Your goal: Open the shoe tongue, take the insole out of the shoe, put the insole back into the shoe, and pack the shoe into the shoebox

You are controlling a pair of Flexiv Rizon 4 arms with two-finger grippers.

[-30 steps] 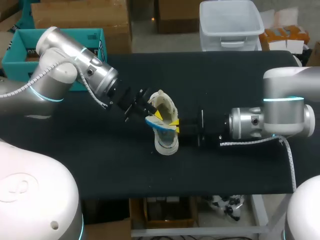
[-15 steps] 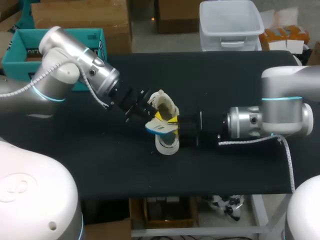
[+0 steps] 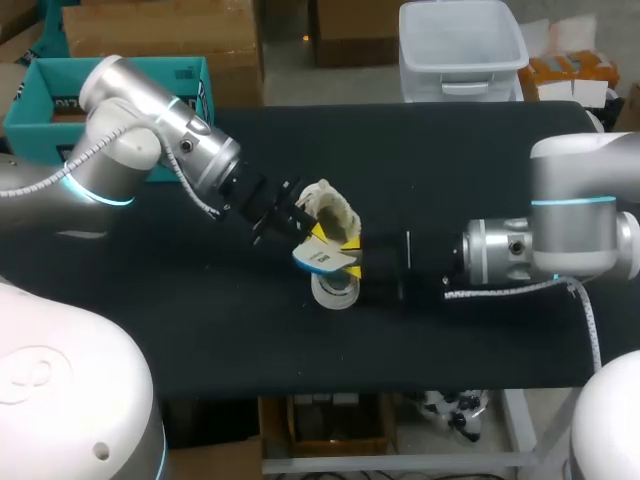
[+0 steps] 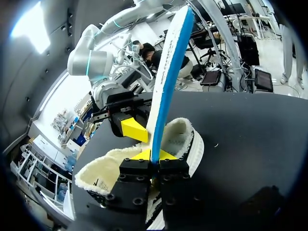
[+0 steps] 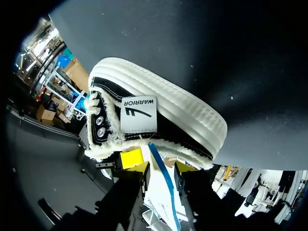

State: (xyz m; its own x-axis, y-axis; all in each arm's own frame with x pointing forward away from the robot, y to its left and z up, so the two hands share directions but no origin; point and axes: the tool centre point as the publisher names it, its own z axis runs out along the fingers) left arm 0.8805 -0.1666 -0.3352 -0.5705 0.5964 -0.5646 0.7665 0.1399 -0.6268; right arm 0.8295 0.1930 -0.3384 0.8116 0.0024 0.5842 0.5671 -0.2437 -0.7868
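The left gripper (image 4: pixel 155 156) pinches the insole (image 4: pixel 166 82) sticking out of the shoe (image 5: pixel 163 120)

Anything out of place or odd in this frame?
The insole sticks up on edge out of the shoe, pinched by the left gripper. That fits the task; nothing looks spilled or damaged.

A black table (image 3: pixel 470 160) (matte, faintly speckled) under even light.
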